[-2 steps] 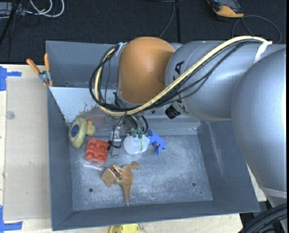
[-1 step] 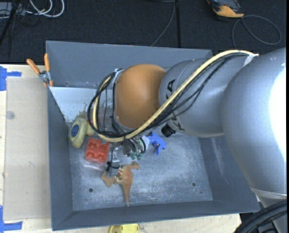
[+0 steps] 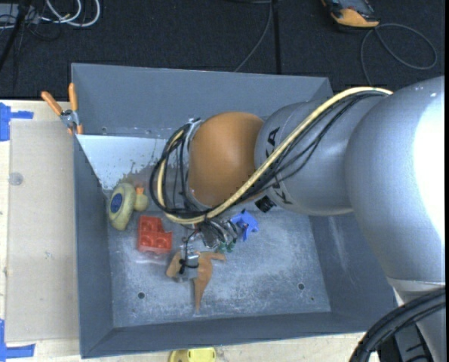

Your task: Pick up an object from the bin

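Gripper (image 3: 188, 262) sat low in the middle of the bin (image 3: 284, 292), right over a brown piece (image 3: 202, 279).

The brown piece was a thin, pointed thing on the floor, its tip aimed at the near wall and its top end tucked under the gripper. Honestly couldn't tell if the gripper was spread or pinching anything, since the orange cover (image 3: 220, 157) and cables blocked a lot. A red block (image 3: 154, 234) lay just to the left, a yellow roll (image 3: 121, 207) further left by the wall, and a blue bit (image 3: 244, 223) poked out on the right.
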Robot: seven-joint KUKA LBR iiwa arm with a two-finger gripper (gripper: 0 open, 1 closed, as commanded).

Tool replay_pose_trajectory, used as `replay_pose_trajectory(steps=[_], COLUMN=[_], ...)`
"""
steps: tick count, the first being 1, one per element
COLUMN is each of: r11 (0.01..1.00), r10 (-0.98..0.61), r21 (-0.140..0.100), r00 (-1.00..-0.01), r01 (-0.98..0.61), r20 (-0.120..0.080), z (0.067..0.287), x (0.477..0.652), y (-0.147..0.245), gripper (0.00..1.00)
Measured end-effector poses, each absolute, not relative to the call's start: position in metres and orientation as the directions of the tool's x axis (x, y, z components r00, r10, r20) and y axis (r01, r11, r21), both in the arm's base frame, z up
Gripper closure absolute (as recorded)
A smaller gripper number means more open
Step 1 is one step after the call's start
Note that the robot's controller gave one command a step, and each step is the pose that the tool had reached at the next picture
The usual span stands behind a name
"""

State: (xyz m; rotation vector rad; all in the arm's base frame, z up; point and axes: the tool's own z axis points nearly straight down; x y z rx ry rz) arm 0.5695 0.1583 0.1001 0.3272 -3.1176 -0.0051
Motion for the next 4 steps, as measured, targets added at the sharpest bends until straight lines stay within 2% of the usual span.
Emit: replay_pose_trajectory(steps=[1, 2, 3, 4], r11=[1.0, 1.0, 1.0, 1.0], r10=[-0.015, -0.013, -0.01, -0.009], r21=[0.001, 0.0, 0.001, 0.001], r00=[-1.0, -1.0, -1.0, -1.0], r01=[-0.015, -0.013, -0.01, -0.009], r20=[0.005, 0.005, 0.005, 0.005], z=[0.071, 0.071, 0.071, 0.071], x=[0.5841, 0.5843, 0.5843, 0.5843], y=[0.1279, 0.1273, 0.1274, 0.1274], gripper=[1.0, 0.0, 1.0, 0.0])
